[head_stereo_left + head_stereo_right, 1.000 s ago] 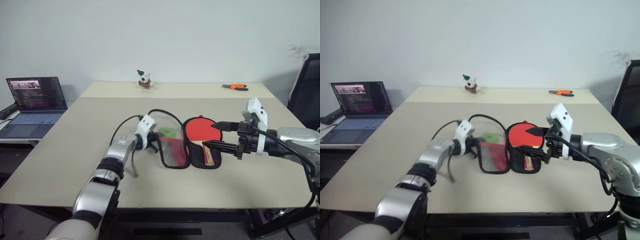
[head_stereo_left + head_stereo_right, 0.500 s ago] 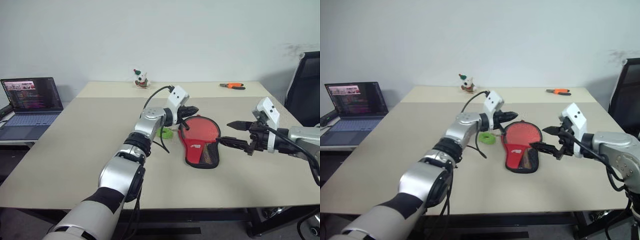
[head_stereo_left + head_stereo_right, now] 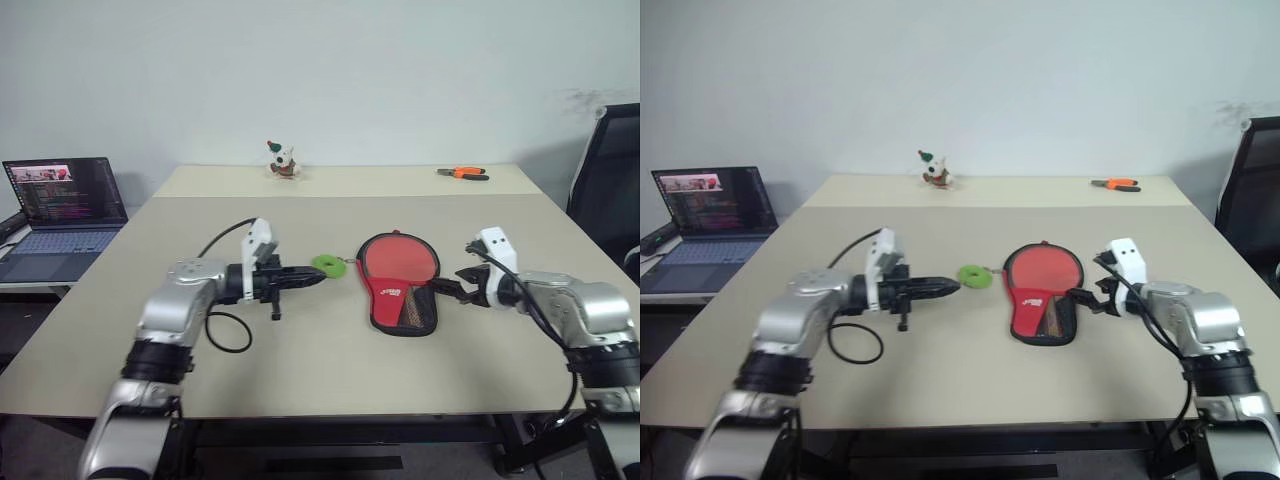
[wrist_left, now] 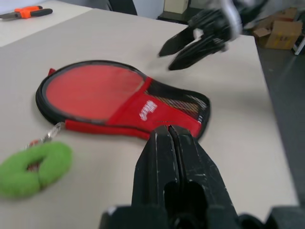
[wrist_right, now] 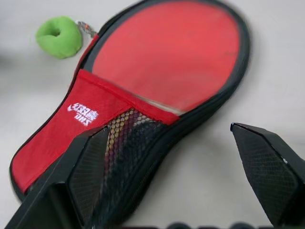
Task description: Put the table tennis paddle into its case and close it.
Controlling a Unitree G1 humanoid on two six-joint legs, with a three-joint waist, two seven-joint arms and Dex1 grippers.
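The case [image 3: 388, 293] lies flat and folded shut mid-table, red lettered panel and black mesh facing up. The table tennis paddle [image 3: 399, 260] lies inside it: its round red face shows under the clear upper part [image 5: 171, 52], and light wood shows through the mesh. The green ring tag [image 3: 326, 264] rests on the table left of the case. My left gripper [image 3: 316, 277] is shut and empty, pointing right, just short of the tag [image 4: 33, 167]. My right gripper [image 3: 448, 288] stands open at the right edge of the case's handle end, its fingers [image 5: 83, 162] straddling the mesh.
A laptop [image 3: 65, 200] sits on a side table at far left. A small toy figure [image 3: 280, 160] and orange pliers [image 3: 462, 173] lie at the table's far edge. A black chair [image 3: 605, 170] stands at right. A black cable [image 3: 228, 332] loops under my left wrist.
The flap was folded over the paddle. My left gripper then drew back left, away from the case's top. My right gripper came down and in toward the handle end.
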